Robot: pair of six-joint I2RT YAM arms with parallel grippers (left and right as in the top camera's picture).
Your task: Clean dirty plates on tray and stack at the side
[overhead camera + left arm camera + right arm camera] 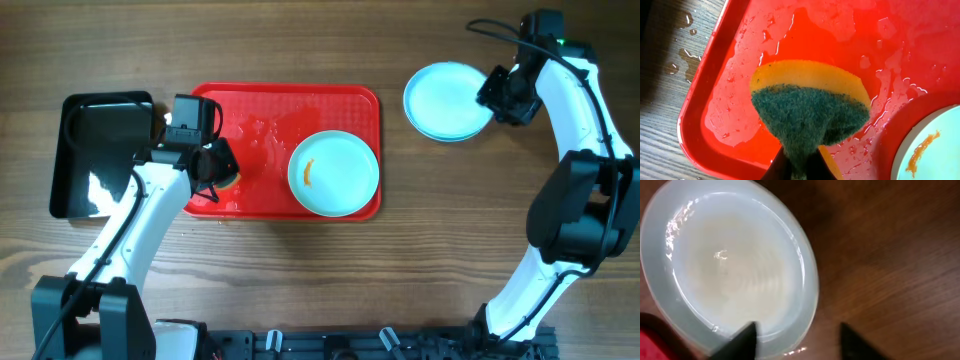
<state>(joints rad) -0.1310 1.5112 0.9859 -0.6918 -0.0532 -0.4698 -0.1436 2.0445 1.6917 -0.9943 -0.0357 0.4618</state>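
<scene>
On the right half of the red tray [260, 100] lies a pale aqua plate [334, 172] with an orange smear, seen at the lower right of the left wrist view as the plate [935, 150]. My left gripper [215, 165] is shut on a yellow sponge with a green scouring face [810, 115], held over the wet left end of the tray [705, 100]. Clean plates [447, 100] lie stacked on the table to the right of the tray. My right gripper [497, 95] stands open at their right edge. In the right wrist view, this gripper [799, 337] straddles the rim of the top plate [735, 260] without gripping it.
A black tray [100, 150] lies on the table left of the red one, close to my left arm. Water pools [840, 20] cover the red tray's floor, and drops [685, 55] lie on the wood beside its rim.
</scene>
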